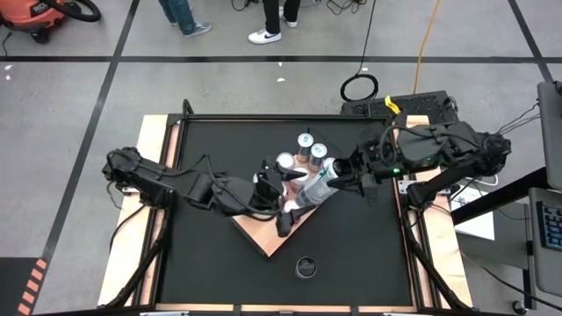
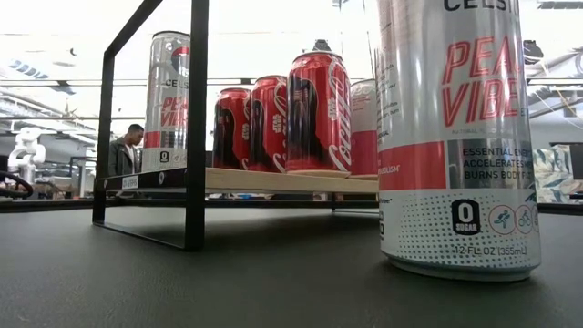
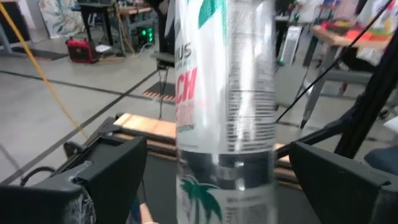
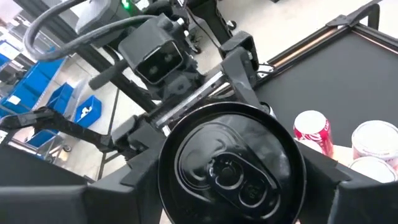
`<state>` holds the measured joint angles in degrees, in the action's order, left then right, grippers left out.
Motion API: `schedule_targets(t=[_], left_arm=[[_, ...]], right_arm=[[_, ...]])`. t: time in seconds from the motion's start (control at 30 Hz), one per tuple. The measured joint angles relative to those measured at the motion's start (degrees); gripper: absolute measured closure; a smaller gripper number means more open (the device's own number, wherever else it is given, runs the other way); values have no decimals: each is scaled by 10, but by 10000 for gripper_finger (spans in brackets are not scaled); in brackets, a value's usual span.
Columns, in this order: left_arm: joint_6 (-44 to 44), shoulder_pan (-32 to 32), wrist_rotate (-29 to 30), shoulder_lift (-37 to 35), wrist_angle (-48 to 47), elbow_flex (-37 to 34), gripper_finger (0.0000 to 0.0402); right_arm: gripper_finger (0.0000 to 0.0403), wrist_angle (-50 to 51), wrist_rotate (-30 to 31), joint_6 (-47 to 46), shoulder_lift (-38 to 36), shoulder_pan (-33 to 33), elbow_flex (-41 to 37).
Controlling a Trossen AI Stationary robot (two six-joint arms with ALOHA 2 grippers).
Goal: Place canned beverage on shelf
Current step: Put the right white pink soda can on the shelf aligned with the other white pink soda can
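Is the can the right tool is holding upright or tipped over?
Tipped. From above, the can lies slanted in the right tool above the shelf, between the left tool's open fingers.

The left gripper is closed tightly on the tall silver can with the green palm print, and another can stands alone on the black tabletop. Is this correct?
No: the left gripper is open, its fingers clear of the tall silver palm-print can, as the left wrist view shows. The lone can does stand on the black tabletop.

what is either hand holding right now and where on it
The right hand grips a tall silver can around its body just below the top, lying tilted. The left hand is open around the same can, not gripping.
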<state>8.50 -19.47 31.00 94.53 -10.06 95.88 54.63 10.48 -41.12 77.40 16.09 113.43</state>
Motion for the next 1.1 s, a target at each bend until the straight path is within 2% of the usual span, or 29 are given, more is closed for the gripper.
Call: schedule_targets(t=[0.23, 0.63, 1.1], left_arm=[[25, 4, -22, 8, 6, 0, 8], [61, 18, -23, 8, -1, 0, 13], [85, 22, -12, 8, 0, 0, 152]], right_arm=[[165, -4, 1, -5, 5, -2, 0], [165, -35, 0, -30, 26, -18, 0], [164, -39, 2, -33, 30, -23, 0]])
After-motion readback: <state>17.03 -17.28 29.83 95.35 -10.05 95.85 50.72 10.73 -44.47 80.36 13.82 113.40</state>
